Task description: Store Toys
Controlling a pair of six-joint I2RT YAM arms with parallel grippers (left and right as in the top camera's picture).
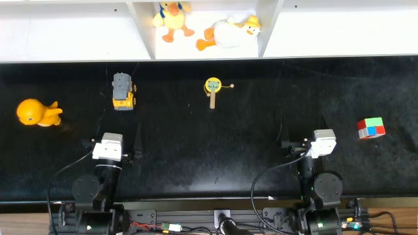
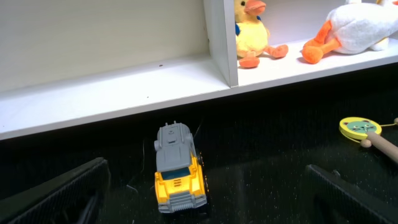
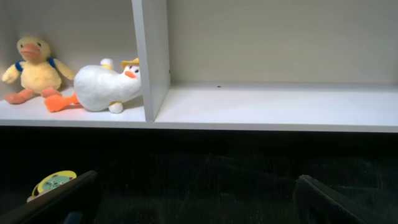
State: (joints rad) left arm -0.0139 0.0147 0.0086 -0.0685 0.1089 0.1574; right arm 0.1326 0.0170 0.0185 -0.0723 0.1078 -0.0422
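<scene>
The yellow and grey toy truck (image 1: 123, 91) stands on the black counter (image 1: 196, 156), its grey end toward the white shelf (image 1: 65, 32). The left claw (image 1: 112, 136) sits just on the arm-base side of the truck, released, its fingers spread wide. The truck lies straight ahead of the gap and touches neither finger.

Well to the truck's left lies an orange duck toy (image 1: 38, 113). To the truck's right, about as far from the shelf, lies a small round rattle on a wooden stick (image 1: 213, 89). Much farther right is a coloured cube (image 1: 371, 128). The right claw (image 3: 198, 186) is also far to the truck's right, released and holding nothing, over bare counter.

Beyond the truck and to its right, one shelf compartment holds a yellow plush duck (image 1: 172, 18) and a white plush goose (image 1: 228, 32).
</scene>
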